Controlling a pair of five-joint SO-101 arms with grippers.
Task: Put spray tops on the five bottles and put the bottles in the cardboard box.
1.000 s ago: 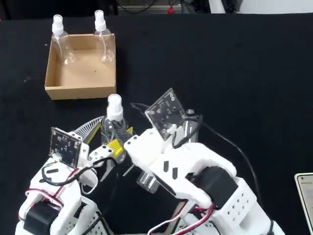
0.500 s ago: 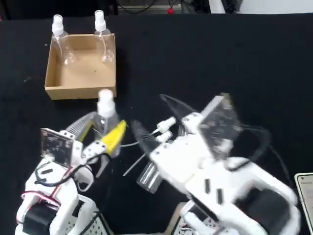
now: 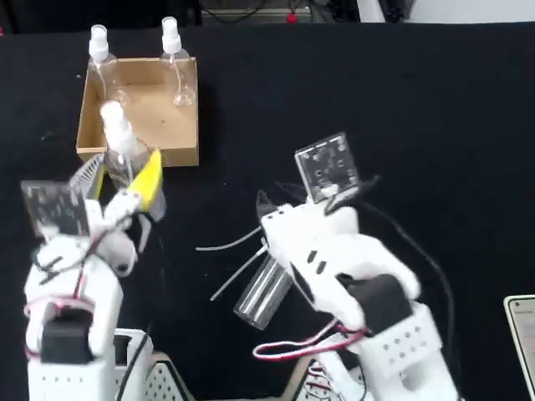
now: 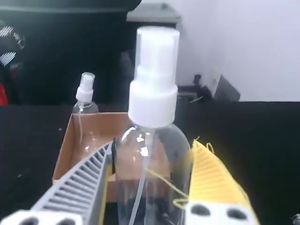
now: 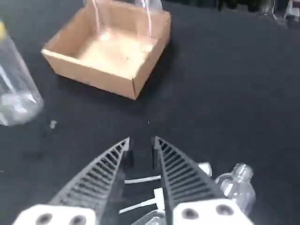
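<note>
While the left gripper [image 3: 121, 177] is carrying the capped bottle [image 3: 125, 157], pinched in its fingers, to the cardboard box [image 3: 138, 155], the right gripper [image 5: 141, 143] is retreating, its fingers slightly spread and empty. Boxing this third bottle is looking imminent.

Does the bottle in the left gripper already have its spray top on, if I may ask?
Yes, a white spray top sits on the neck of the clear bottle clamped in the left gripper.

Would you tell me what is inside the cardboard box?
Two capped bottles stand at the far wall of the cardboard box. The bottle held in the left gripper covers its near left corner in the high view, hiding that part.
</note>
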